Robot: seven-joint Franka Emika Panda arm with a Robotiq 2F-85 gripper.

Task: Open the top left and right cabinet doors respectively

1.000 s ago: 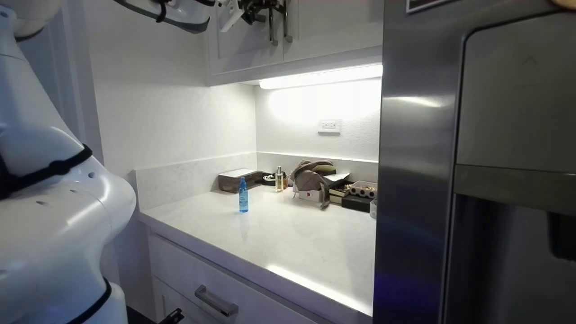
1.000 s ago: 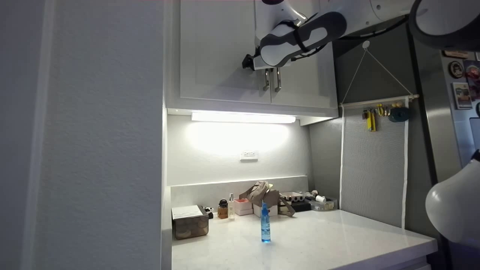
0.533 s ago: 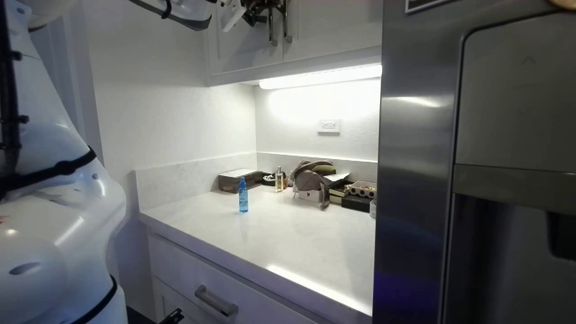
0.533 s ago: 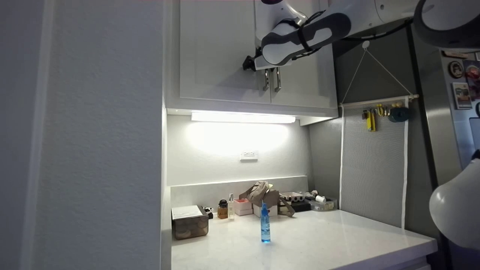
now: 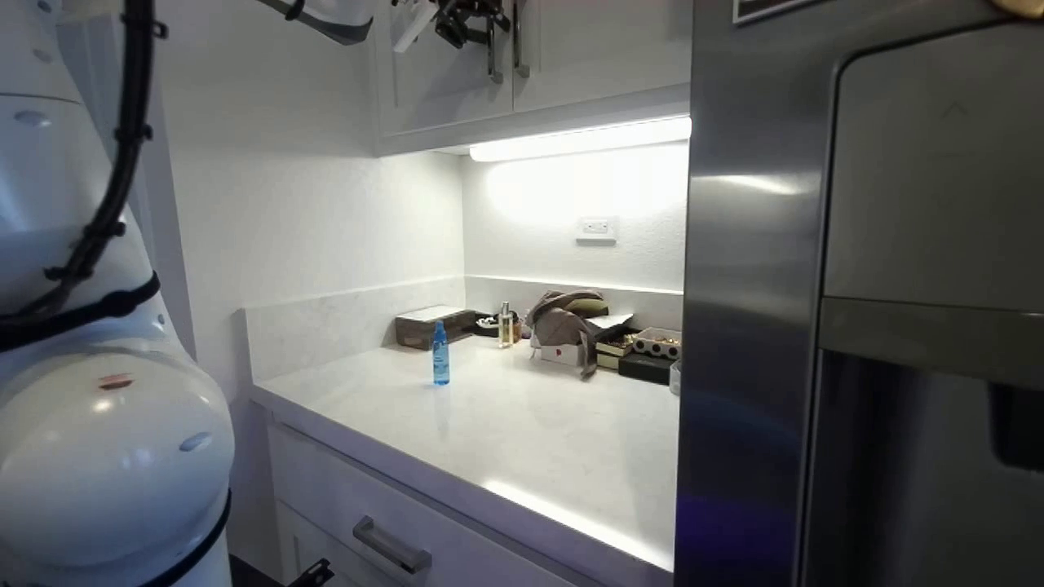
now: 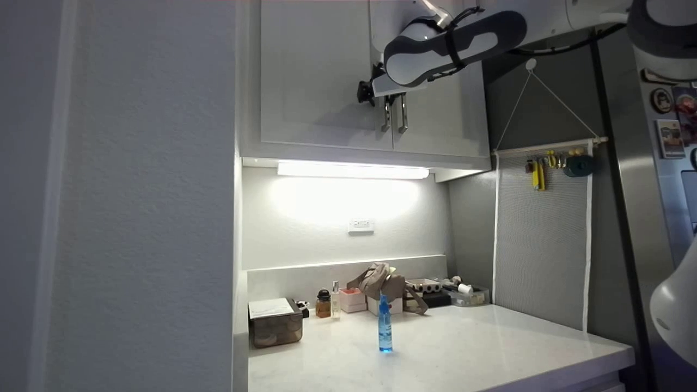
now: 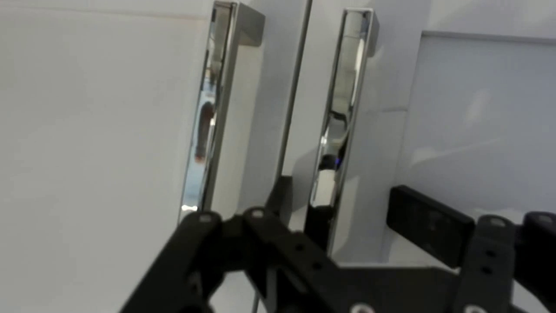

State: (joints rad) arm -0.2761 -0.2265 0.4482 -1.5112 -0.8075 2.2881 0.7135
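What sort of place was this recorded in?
Probably a home kitchen, or a nook beside one: white cabinet doors above a pale countertop, with what looks like a stainless-steel fridge standing next to it.

Both exterior views crop the tops of the white rectangular left cabinet door [image 6: 318, 76] and right cabinet door [image 6: 445, 122]; before them, the wrist view blurs the black two-fingered end effector [image 7: 351, 208].

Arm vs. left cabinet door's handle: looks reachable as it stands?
Likely yes: in the wrist view the jaws look open, one each side of the left door's handle, with nothing visible blocking. The right door's handle is close alongside, so sideways room may be tight.
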